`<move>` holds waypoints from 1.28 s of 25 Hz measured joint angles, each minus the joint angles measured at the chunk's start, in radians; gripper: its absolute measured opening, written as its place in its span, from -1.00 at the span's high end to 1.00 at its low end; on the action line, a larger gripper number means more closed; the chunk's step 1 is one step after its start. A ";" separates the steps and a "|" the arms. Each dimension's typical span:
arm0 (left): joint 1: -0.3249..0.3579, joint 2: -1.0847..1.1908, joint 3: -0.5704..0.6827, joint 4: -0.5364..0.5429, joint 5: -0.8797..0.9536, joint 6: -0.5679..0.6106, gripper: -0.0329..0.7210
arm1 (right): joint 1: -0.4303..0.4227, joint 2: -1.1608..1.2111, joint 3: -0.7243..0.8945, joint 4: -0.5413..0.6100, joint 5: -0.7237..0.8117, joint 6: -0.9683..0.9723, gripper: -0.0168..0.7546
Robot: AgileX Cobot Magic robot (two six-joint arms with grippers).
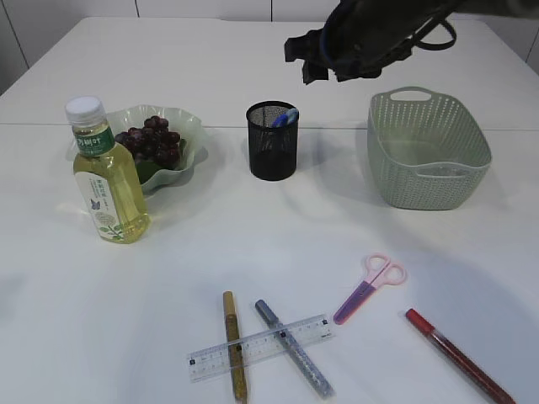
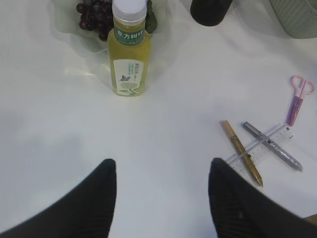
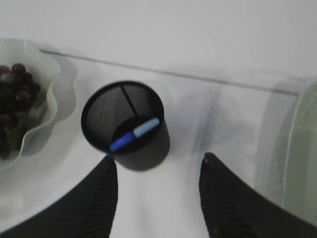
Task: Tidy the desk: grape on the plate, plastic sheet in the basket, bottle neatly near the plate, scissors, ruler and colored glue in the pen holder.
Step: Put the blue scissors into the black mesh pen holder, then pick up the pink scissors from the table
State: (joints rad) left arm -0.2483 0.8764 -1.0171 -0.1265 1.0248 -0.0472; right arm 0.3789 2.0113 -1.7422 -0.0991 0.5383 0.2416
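Dark grapes (image 1: 154, 139) lie on the pale green plate (image 1: 192, 135), and the bottle (image 1: 108, 172) of yellow drink stands upright just in front of it. A blue glue stick (image 1: 285, 116) leans inside the black mesh pen holder (image 1: 272, 141). Pink scissors (image 1: 370, 287), a clear ruler (image 1: 261, 347) and gold (image 1: 234, 345), silver (image 1: 295, 349) and red (image 1: 459, 356) glue sticks lie near the front edge. My right gripper (image 1: 299, 61) (image 3: 158, 157) hovers open and empty above the holder. My left gripper (image 2: 162, 163) is open over bare table. The plastic sheet is out of view.
A grey-green basket (image 1: 428, 151) stands right of the pen holder. The gold and silver sticks cross the ruler. A table seam runs behind the plate and holder.
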 joint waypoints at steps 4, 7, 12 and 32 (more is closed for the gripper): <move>0.000 0.000 0.000 0.000 0.000 0.000 -0.23 | 0.000 -0.078 -0.002 0.099 0.272 0.002 -0.11; 0.000 0.000 0.000 0.000 0.000 0.000 -0.23 | 0.000 -0.109 -0.006 0.156 0.426 0.000 -0.10; 0.000 0.000 0.000 -0.004 0.011 0.000 -0.23 | 0.000 -0.122 -0.008 0.204 0.646 -0.002 -0.10; 0.000 0.000 0.000 0.002 0.198 -0.002 -0.23 | 0.047 -0.126 0.051 0.382 0.691 0.185 -0.09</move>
State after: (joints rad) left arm -0.2483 0.8764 -1.0171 -0.1247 1.2226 -0.0489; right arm 0.4259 1.8854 -1.6912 0.2830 1.2292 0.4263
